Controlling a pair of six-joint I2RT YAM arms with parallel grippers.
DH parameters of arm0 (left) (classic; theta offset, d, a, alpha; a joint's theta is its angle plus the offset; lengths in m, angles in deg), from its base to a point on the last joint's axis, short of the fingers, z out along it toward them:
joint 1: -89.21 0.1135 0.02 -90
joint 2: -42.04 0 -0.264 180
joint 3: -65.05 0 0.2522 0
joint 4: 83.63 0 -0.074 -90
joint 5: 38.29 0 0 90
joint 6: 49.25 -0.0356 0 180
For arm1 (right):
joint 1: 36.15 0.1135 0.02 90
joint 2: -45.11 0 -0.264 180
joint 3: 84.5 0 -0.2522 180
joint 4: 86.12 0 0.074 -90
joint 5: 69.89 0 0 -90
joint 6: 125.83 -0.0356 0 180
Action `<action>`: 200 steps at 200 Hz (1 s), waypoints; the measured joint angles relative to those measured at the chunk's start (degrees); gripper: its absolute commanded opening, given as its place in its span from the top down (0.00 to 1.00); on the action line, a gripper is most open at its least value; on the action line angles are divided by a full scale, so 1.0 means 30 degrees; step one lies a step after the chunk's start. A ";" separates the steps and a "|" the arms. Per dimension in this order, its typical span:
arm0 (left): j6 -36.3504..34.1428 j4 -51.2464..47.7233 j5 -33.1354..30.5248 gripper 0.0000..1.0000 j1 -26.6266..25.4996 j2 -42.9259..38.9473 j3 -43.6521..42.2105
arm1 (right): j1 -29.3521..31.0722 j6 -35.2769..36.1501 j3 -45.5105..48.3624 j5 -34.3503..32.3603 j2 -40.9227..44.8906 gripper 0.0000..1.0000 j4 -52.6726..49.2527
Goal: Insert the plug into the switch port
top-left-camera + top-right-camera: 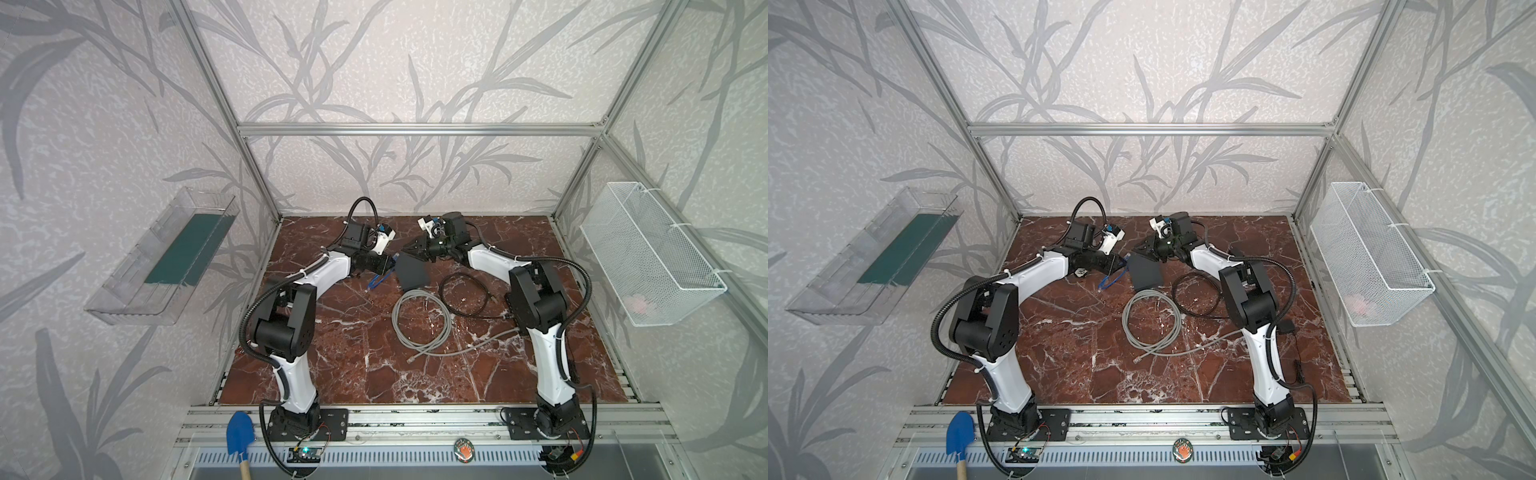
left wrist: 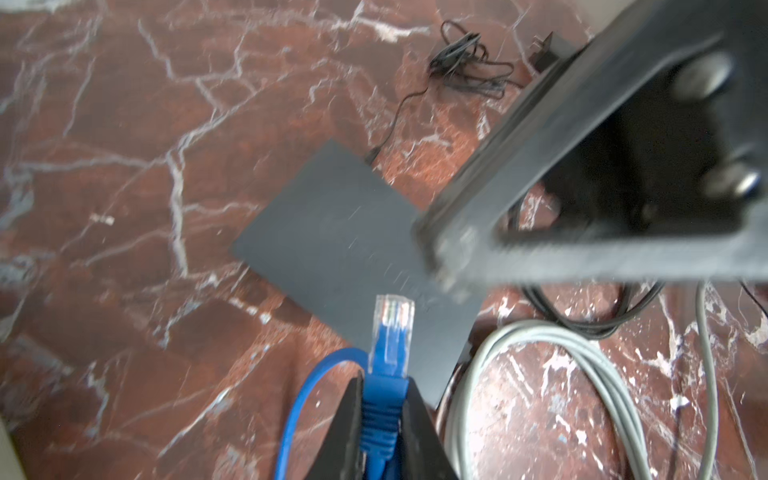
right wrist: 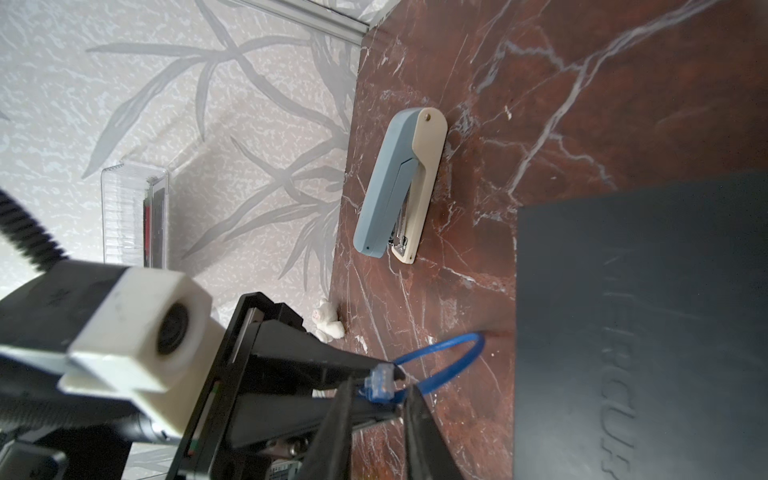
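Observation:
My left gripper (image 2: 384,382) is shut on the blue boot of the plug (image 2: 392,328). The plug's clear tip points at the dark flat switch (image 2: 332,232), just short of its edge. None of the views show the switch's ports. In the right wrist view the plug (image 3: 380,384) lies beyond the fingers of my right gripper (image 3: 380,405), which stand open with a gap on each side. Behind the plug its blue cable (image 3: 457,353) loops back. In both top views the left gripper (image 1: 388,266) and right gripper (image 1: 405,248) meet at the far corner of the switch (image 1: 412,272) (image 1: 1146,272).
A grey cable coil (image 1: 419,320) and a black cable loop (image 1: 465,295) lie just in front of the switch. A blue-and-cream stapler (image 3: 399,183) lies near the left wall. A thin black wire bundle (image 2: 469,62) lies behind the right arm. A wire basket (image 1: 648,253) and a clear bin (image 1: 162,257) hang on the side walls.

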 measured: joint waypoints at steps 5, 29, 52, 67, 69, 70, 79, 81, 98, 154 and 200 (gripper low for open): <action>-0.0277 -0.0466 0.0015 0.83 0.0131 0.0000 0.0109 | -0.0102 0.0066 0.0000 -0.0044 0.0000 0.73 -0.0022; -0.1792 -0.3140 -0.0073 0.83 0.0597 0.0022 0.1093 | -0.0721 0.0882 0.0007 -0.0299 0.0000 0.71 -0.0612; -0.3024 -0.4969 -0.0415 0.83 0.0481 0.0153 0.1690 | -0.1122 0.2892 -0.0124 -0.1100 0.0007 0.69 -0.2594; -0.3701 -0.5960 -0.0896 0.83 0.0175 0.0517 0.1792 | -0.1304 0.4707 -0.0393 -0.1880 0.0007 0.68 -0.4226; -0.3759 -0.6098 -0.0940 0.83 0.0138 0.0583 0.1814 | -0.1304 0.4940 -0.0430 -0.1982 0.0007 0.68 -0.4364; -0.3796 -0.6142 -0.0954 0.83 0.0131 0.0605 0.1821 | -0.1304 0.5107 -0.0444 -0.2040 0.0007 0.68 -0.4481; -0.4080 -0.6623 -0.1231 0.83 -0.0058 0.1005 0.1880 | -0.1304 0.6127 -0.0554 -0.2514 0.0015 0.67 -0.5166; -0.4131 -0.6681 -0.1282 0.83 -0.0087 0.1078 0.1880 | -0.1304 0.6339 -0.0590 -0.2586 0.0015 0.66 -0.5311; -0.4532 -0.7220 -0.1763 0.83 -0.0466 0.1902 0.1880 | -0.1253 0.7978 -0.0634 -0.3293 0.0015 0.65 -0.6309; -0.5275 -0.8109 -0.3249 0.83 -0.1756 0.3519 0.3053 | -0.1180 1.1162 -0.0634 -0.4634 0.0007 0.61 -0.7759; -0.3504 -0.8109 -0.3570 0.83 -0.2040 0.3832 0.3563 | -0.1180 1.2131 -0.0707 -0.5231 -0.0197 0.60 -0.8065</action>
